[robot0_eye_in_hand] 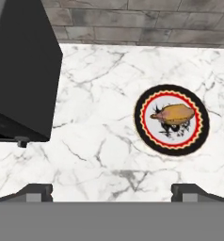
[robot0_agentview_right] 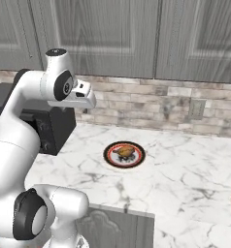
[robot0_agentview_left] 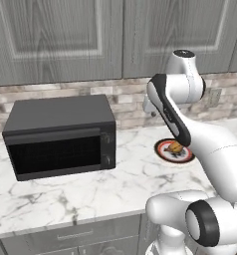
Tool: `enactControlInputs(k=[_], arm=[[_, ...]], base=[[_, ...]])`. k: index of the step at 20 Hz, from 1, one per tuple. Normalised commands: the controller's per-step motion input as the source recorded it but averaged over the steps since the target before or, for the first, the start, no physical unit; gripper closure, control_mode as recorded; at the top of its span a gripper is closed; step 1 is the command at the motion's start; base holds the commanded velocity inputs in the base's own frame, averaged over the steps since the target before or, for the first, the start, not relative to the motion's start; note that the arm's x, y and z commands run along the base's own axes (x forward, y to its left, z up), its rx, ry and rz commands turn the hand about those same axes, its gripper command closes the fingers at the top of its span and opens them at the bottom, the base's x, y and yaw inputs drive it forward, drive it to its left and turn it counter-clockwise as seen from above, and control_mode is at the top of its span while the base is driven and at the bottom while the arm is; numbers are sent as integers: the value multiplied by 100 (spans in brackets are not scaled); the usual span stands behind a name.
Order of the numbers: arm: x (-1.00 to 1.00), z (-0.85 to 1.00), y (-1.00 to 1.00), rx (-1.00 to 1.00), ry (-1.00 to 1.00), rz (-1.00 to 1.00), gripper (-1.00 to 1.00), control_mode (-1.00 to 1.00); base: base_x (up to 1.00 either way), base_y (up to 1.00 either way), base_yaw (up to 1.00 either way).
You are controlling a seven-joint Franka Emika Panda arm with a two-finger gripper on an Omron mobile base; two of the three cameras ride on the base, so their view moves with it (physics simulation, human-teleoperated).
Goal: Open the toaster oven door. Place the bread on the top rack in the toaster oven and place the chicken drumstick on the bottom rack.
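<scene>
Toaster oven (robot0_agentview_left: 60, 137) door shut, tool (robot0_eye_in_hand: 111, 190) released above bare counter (robot0_eye_in_hand: 100, 155) btwn oven edge & plate (robot0_eye_in_hand: 172, 120).

Two base cameras look forward and down over the arm from behind, one on each side; both take in the desk (robot0_agentview_left: 56, 199), the toaster oven (robot0_agentview_left: 60, 137) and the plate (robot0_agentview_right: 124, 155). The hand camera looks steeply down, closer (the plate and the oven's corner recur there).
</scene>
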Motion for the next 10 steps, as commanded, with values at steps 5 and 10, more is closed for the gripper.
enactControlInputs(k=[5, 10], arm=[[0, 0, 0, 0, 0, 0, -100, 100], [0, 0, 0, 0, 0, 0, -100, 100]], base=[[0, 0, 0], [0, 0, 0]])
